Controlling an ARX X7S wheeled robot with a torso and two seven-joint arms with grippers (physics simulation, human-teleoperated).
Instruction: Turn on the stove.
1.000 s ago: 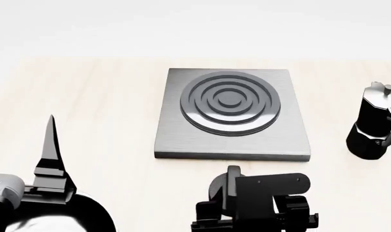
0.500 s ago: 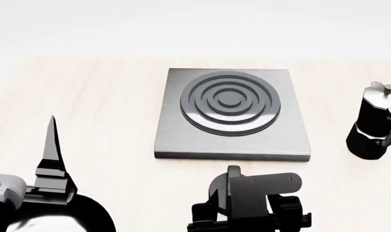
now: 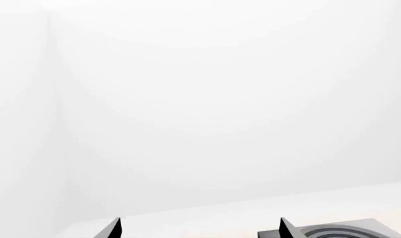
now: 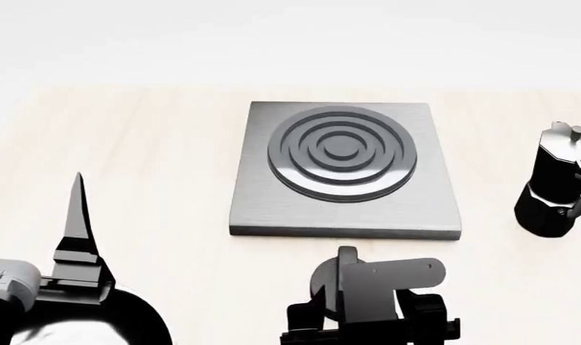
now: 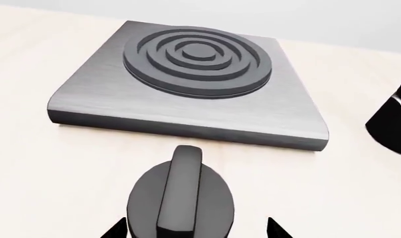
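Observation:
The stove (image 4: 434,201) is a square brushed-grey slab with a dark ringed burner (image 4: 341,152) at mid table. Its black round knob (image 4: 325,282) sits on the table just in front of the slab, ridge (image 5: 180,183) pointing toward the slab. In the right wrist view my right gripper (image 5: 195,231) is open, and its two fingertips (image 5: 115,230) straddle the knob (image 5: 207,203) without touching it. In the head view the right wrist (image 4: 391,284) covers part of the knob. My left gripper (image 3: 199,231) is open and empty at the near left, one finger (image 4: 77,215) pointing up, well away from the stove (image 3: 379,229).
A black moka pot (image 4: 557,183) stands to the right of the slab; its dark side (image 5: 394,119) shows at the edge of the right wrist view. The light wood table (image 4: 147,158) runs to a white wall behind.
The right wrist has shifted slightly left and lower over the knob in the head view. The left arm, stove and moka pot have not moved.

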